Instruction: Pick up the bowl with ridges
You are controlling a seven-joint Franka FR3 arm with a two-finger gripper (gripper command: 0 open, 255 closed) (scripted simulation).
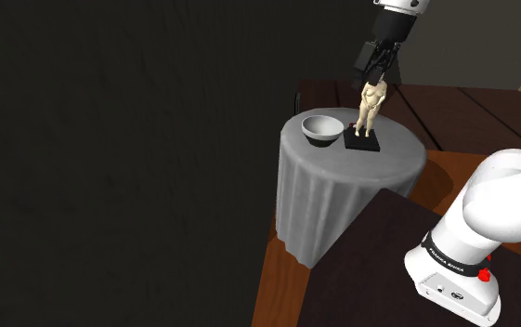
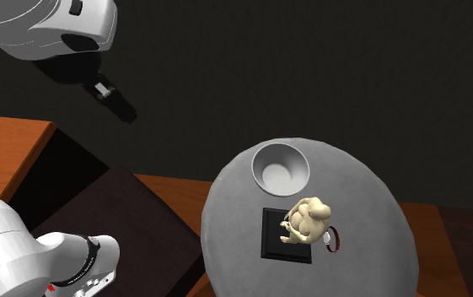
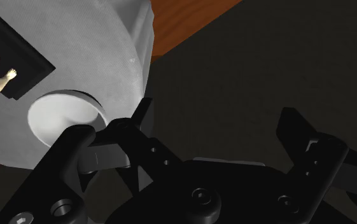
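Round grey table bears bowl and statuette.

Only tiny illegible lettering on the arm's black band

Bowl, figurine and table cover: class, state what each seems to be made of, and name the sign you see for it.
Bowl: possibly glazed ceramic; smooth pale inside, dark outside. Figurine: cream and matte, perhaps stone or resin; the look leaves it open. Table cover: grey cloth, since it hangs in vertical folds.

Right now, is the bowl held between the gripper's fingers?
No, the bowl rests on the table beside the figurine, clear of the open gripper.
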